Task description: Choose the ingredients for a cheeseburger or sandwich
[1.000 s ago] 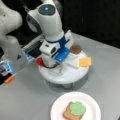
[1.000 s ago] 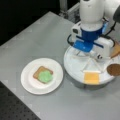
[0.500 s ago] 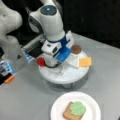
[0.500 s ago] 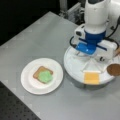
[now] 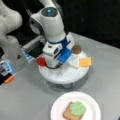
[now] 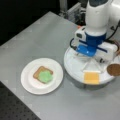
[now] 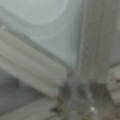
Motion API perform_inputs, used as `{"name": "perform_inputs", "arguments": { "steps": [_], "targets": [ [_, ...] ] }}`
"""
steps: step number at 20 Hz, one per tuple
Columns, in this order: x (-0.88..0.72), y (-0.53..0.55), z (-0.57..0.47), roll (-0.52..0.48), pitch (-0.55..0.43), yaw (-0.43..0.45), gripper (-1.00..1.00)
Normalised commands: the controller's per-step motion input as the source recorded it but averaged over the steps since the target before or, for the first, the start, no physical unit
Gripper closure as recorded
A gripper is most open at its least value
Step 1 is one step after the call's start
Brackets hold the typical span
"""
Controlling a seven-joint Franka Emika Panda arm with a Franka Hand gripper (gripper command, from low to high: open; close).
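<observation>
In a front view, the gripper (image 5: 58, 67) is lowered onto the round white tray (image 5: 75, 76), at the tray's left half. Whether its jaws are wide, narrow or holding a piece cannot be told; the arm's white and blue wrist covers them. A red tomato disc (image 5: 41, 61) sits at the tray's left edge, just beside the gripper. A dark-brown patty (image 5: 76, 49) lies at the tray's top edge and a yellow cheese square (image 5: 85, 61) at its right edge. Below the tray, a white plate (image 5: 57, 110) carries a brown bread slice (image 5: 68, 114) with a green lettuce piece (image 5: 77, 108) on top of it. No writing can be read on any object.

In a front view from the opposite side, the gripper (image 6: 88, 58) stands over the tray (image 6: 72, 67), again hidden by the wrist. The cheese square (image 6: 91, 77) lies on the tray's near edge, the patty (image 6: 114, 69) at its right edge. The plate (image 6: 28, 83) sits to the left on the grey table (image 6: 37, 35), apart from the tray, with the bread slice (image 6: 38, 71) and lettuce piece (image 6: 45, 76) on it.

The wrist view shows only blurred white surfaces at close range; nothing in it can be identified with confidence.
</observation>
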Motion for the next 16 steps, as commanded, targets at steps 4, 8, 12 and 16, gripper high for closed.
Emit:
{"name": "perform_inputs", "arguments": {
  "steps": [4,8,12,16],
  "targets": [
    [-0.09,-0.17,-0.23,-0.080,-0.139,0.249,-1.00],
    [-0.13,-0.13,-0.26,-0.113,-0.129,0.264,-1.00],
    [-0.16,-0.07,-0.27,-0.166,-0.116,0.322,-1.00],
    [-0.16,-0.02,-0.19,-0.112,-0.035,0.417,-1.00]
  ]
}}
